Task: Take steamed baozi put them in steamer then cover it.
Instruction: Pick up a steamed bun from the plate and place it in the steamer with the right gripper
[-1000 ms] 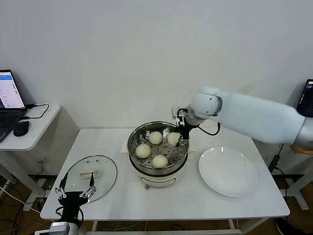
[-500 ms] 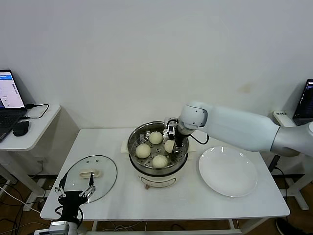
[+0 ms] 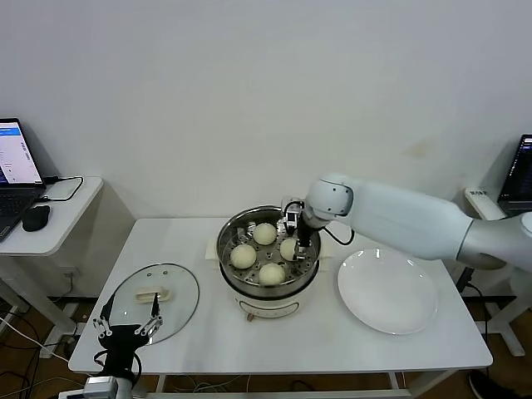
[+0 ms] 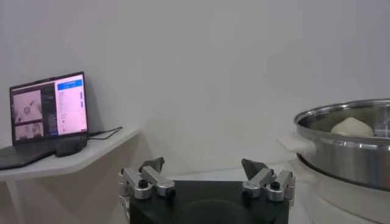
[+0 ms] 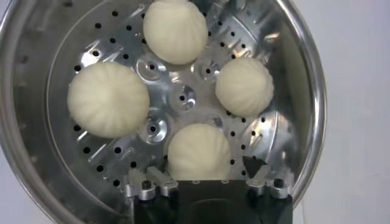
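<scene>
Buns, four small smooth cream-white steamed baozi, lie on the perforated tray inside the round shiny steel steamer, which stands near the middle of the white table. Seen from the head camera, they sit at about 12, 3, 6 and 9 o'clock around the centre of the tray, apart from each other. The right gripper hangs just above the bun at 3 o'clock; its fingers are spread wide on both sides of this bun and hold nothing. So the loading part looks finished, because the flat round white plate, at 3 o'clock from the pot, is bare. What is left, in my judgement, is only the covering. The round clear glass cover with its metal rim and cream-white handle lies flat on the table at about 8 o'clock from the steamer, well apart from it. The left gripper waits well above the table's near edge, just beside the cover, with its fingers wide open and empty.
</scene>
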You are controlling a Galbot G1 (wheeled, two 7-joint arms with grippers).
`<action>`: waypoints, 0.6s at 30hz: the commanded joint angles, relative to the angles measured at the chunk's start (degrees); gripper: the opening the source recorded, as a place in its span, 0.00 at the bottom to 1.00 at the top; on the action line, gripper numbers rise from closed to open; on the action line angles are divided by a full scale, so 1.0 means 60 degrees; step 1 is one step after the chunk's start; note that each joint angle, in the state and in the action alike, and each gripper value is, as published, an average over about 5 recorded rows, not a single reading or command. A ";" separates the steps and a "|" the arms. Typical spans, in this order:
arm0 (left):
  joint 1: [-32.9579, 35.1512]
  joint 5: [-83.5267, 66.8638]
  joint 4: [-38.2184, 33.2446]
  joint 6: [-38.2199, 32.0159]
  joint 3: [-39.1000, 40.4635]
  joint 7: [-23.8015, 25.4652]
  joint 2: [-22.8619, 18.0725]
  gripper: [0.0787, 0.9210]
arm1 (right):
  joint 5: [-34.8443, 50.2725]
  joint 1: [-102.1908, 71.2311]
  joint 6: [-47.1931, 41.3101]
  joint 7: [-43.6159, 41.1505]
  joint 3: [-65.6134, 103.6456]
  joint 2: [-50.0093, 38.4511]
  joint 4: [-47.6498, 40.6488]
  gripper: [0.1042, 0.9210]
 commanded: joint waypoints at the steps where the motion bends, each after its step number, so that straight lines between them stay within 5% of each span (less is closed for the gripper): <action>1: -0.0010 0.0004 -0.0039 0.0019 0.0004 0.0016 0.0022 0.88 | 0.0914 0.0307 -0.0066 0.0722 0.0768 -0.1600 0.1959 0.88; 9: -0.0064 0.0048 0.0008 -0.0005 0.0058 0.0039 0.0029 0.88 | 0.2408 -0.2945 0.1755 0.4818 0.3796 -0.4437 0.4426 0.88; 14: -0.0030 0.0220 0.0064 -0.0110 0.0135 0.0112 0.0003 0.88 | 0.1869 -0.7759 0.3883 0.6283 0.7501 -0.5431 0.5509 0.88; 18: -0.0018 0.0315 0.0172 -0.0224 0.0186 0.0174 -0.0065 0.88 | 0.0724 -1.1863 0.5688 0.6764 1.0799 -0.4844 0.5491 0.88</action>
